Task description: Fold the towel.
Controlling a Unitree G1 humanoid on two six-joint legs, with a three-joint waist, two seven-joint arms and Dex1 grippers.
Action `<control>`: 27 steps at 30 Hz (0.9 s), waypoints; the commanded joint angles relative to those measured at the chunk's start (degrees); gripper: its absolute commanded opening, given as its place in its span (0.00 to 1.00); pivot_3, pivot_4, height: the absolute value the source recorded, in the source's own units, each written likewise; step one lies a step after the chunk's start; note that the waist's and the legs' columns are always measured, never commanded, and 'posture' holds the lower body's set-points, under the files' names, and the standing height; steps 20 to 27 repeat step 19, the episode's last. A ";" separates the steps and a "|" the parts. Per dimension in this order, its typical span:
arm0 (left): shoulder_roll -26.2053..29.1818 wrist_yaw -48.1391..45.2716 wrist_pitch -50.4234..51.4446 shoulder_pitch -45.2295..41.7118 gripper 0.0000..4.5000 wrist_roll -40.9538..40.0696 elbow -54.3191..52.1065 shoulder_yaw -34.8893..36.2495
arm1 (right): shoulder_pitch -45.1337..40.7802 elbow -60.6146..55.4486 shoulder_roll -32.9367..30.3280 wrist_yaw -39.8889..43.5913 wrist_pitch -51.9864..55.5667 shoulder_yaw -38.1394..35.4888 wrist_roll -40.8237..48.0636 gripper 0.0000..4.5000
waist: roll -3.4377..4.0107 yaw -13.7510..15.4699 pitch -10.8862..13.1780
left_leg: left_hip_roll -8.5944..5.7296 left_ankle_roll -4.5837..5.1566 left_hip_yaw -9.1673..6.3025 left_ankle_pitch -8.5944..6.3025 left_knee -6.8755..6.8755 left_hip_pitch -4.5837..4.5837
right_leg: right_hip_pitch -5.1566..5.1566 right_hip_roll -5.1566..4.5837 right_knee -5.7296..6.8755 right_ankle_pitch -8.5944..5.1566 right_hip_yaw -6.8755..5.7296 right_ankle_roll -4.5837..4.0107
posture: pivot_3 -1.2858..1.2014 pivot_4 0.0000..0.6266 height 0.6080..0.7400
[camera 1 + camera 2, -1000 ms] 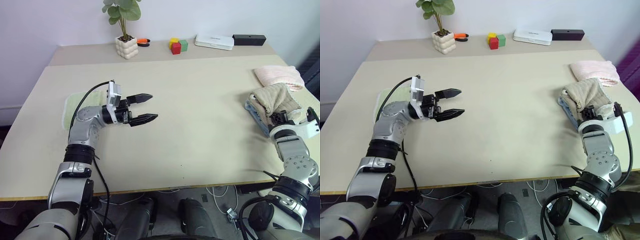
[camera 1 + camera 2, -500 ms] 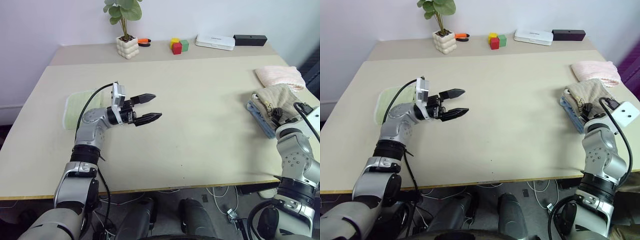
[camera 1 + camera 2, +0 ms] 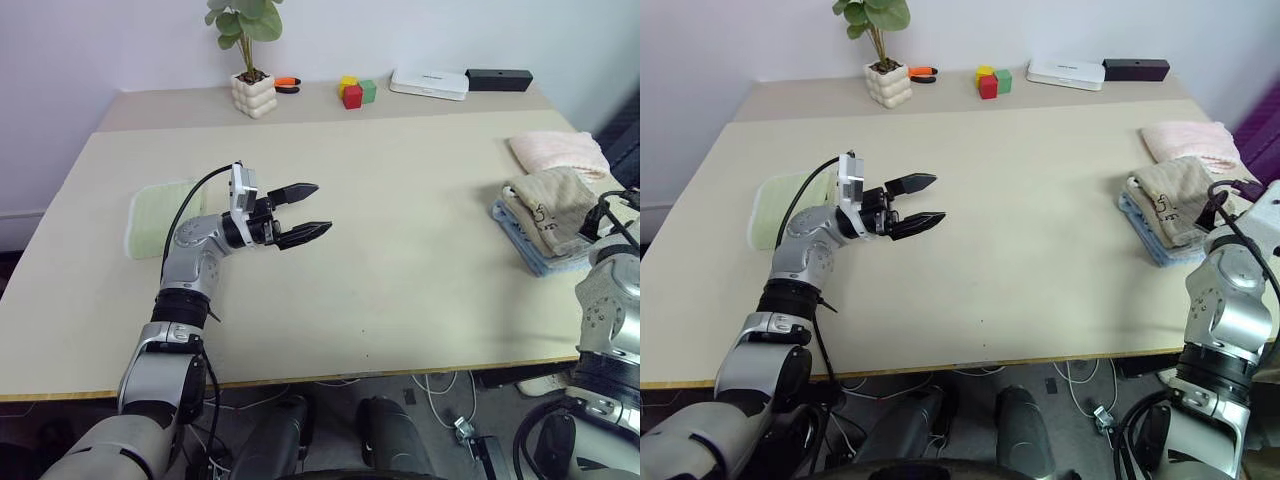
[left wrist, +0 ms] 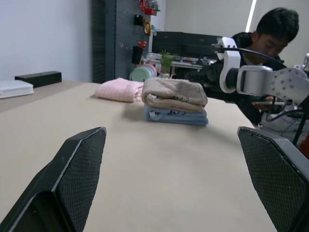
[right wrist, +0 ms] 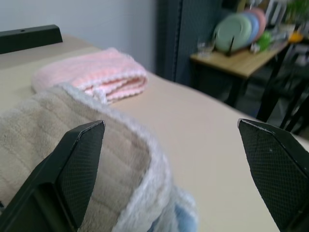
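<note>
On the table's (image 3: 400,200) right edge I have the towel (image 3: 548,205) folded and resting on top of a blue towel (image 3: 528,247), with a pink towel (image 3: 557,150) just behind the stack. My right gripper (image 5: 174,159) sits beside the pile, fingers spread wide and empty, one finger close against the towel's trim in the right wrist view. My left gripper (image 3: 305,212) hovers over the middle of the table, well apart from the stack, its fingers also apart and holding nothing; a green towel (image 3: 160,213) lies flat beyond its elbow. My judgement is that the fold is essentially done, so the main risk now is undoing it. If I pull the right arm away carelessly, a finger could catch the fluffy edge and drag the top layer open, or nudge the whole stack toward the table's edge, which is near. The towel looks soft and loosely stacked, so a small snag may be enough to slide it off the blue one. A person (image 4: 270,43) sits beyond that edge, so I'd also avoid swinging the right arm wide outward.
</note>
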 commanded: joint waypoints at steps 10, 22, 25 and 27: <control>6.10 -0.16 1.22 6.86 1.00 -0.07 -7.60 0.63 | 13.44 -22.57 -13.45 60.32 -2.04 17.21 17.73 1.00 | -0.07 1.45 0.04 | -0.01 0.10 -0.06 -0.09 0.11 0.00 | 0.10 0.03 -0.12 0.00 0.01 0.02 | 0.52 0.24 1.00; 12.29 1.73 5.82 15.58 1.00 -2.05 -18.58 2.18 | 8.77 -16.67 -15.59 70.88 1.10 18.73 20.74 1.00 | -0.09 1.14 0.05 | 0.02 -0.05 -0.04 -0.18 0.11 0.03 | 0.11 -0.02 -0.15 -0.11 0.03 -0.15 | 0.52 0.24 1.00; 12.29 1.73 5.82 15.58 1.00 -2.05 -18.58 2.18 | 8.77 -16.67 -15.59 70.88 1.10 18.73 20.74 1.00 | -0.09 1.14 0.05 | 0.02 -0.05 -0.04 -0.18 0.11 0.03 | 0.11 -0.02 -0.15 -0.11 0.03 -0.15 | 0.52 0.24 1.00; 12.29 1.73 5.82 15.58 1.00 -2.05 -18.58 2.18 | 8.77 -16.67 -15.59 70.88 1.10 18.73 20.74 1.00 | -0.09 1.14 0.05 | 0.02 -0.05 -0.04 -0.18 0.11 0.03 | 0.11 -0.02 -0.15 -0.11 0.03 -0.15 | 0.52 0.24 1.00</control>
